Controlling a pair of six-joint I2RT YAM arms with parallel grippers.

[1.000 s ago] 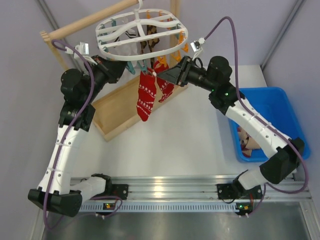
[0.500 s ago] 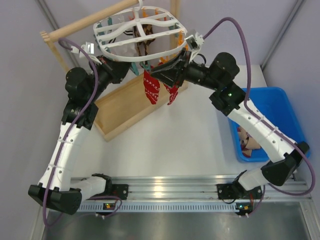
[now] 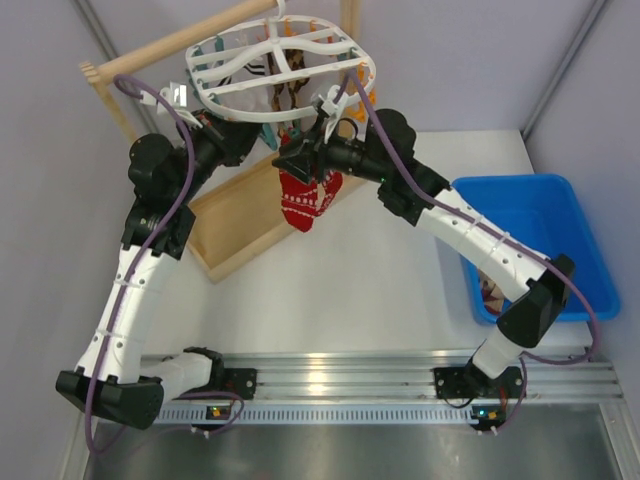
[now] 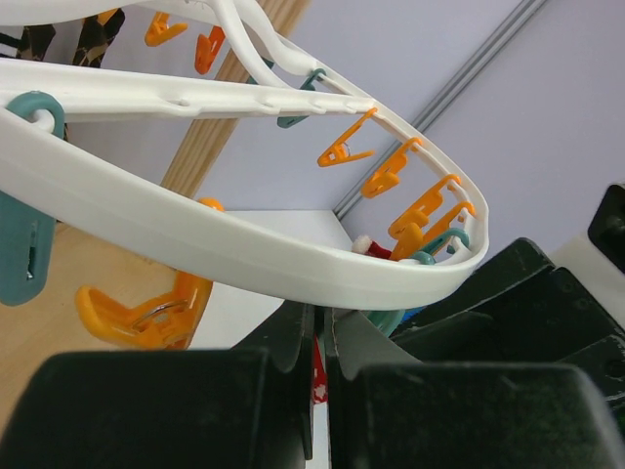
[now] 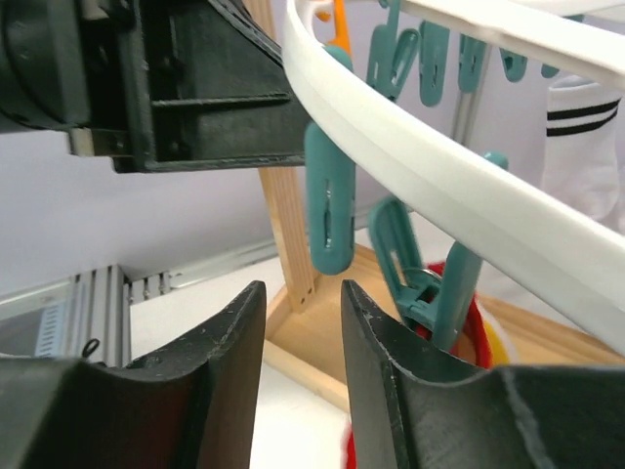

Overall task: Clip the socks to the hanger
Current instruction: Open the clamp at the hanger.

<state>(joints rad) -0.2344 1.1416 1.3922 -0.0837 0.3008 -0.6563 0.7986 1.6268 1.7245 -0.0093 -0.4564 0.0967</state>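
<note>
I have the hanger (image 3: 285, 62) up at the back, its hook by the end of the wooden rod (image 3: 170, 45) and its oval frame over the far end of the tray (image 3: 240, 225). Both arms reach in under its near rim, close together.

The red socks (image 3: 303, 200) hang just below that rim, over the tray's right edge. From the right wrist I can see a teal clip (image 5: 430, 283) on the rim biting the top of the red fabric. A second teal clip (image 5: 330, 205) beside it hangs bare. A white sock (image 5: 584, 137) with black stripes hangs further round the frame.

The right gripper (image 5: 303, 293) sits just under the rim by those clips. Its jaws are partly apart and I see nothing between them, only the wooden post and table beyond.

The left gripper (image 4: 319, 332) is tucked right under the rim. Its jaws are pressed together with barely a slit, and I can't make out anything pinched in them. Orange clips (image 4: 410, 195) dangle along the rim past it, and a sliver of red shows below.

A brownish sock (image 3: 497, 283) lies in the blue bin (image 3: 560, 215), well off to the right
</note>
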